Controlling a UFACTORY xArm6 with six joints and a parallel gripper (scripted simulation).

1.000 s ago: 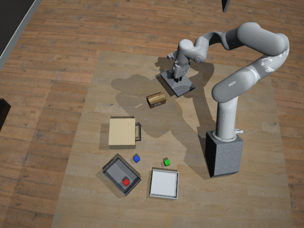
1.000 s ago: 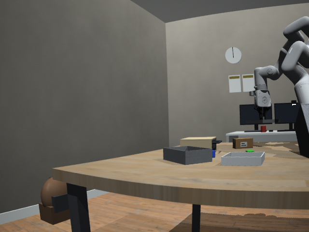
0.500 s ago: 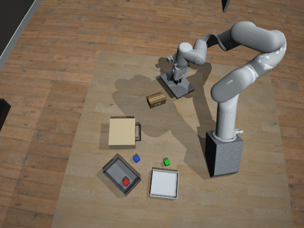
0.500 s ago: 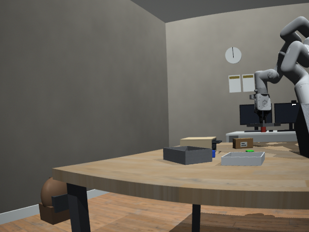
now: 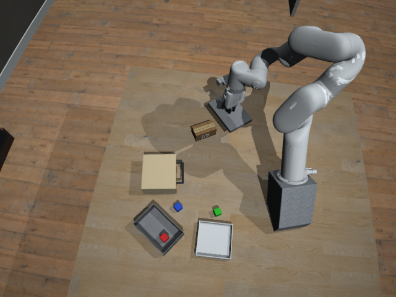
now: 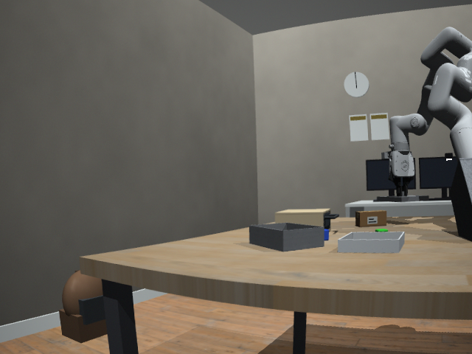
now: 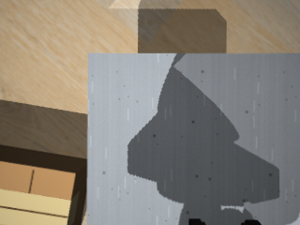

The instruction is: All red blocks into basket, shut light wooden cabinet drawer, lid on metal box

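Observation:
My gripper [image 5: 231, 110] is shut on the knob of the dark grey metal lid [image 5: 229, 115] and holds it flat, a little above the far side of the table. The lid also shows in the side view [image 6: 400, 198] and fills the wrist view [image 7: 194, 141]. The open metal box [image 5: 158, 228] stands at the near left with a red block [image 5: 164, 237] inside. The white basket [image 5: 213, 239] next to it shows no block. The light wooden cabinet [image 5: 158, 172] has its drawer handle [image 5: 180, 171] close to its front.
A cardboard box [image 5: 203, 130] stands just left of the held lid. A blue block [image 5: 177, 206] and a green block [image 5: 217, 211] lie between the cabinet and the basket. The arm's base [image 5: 291, 199] stands at the right.

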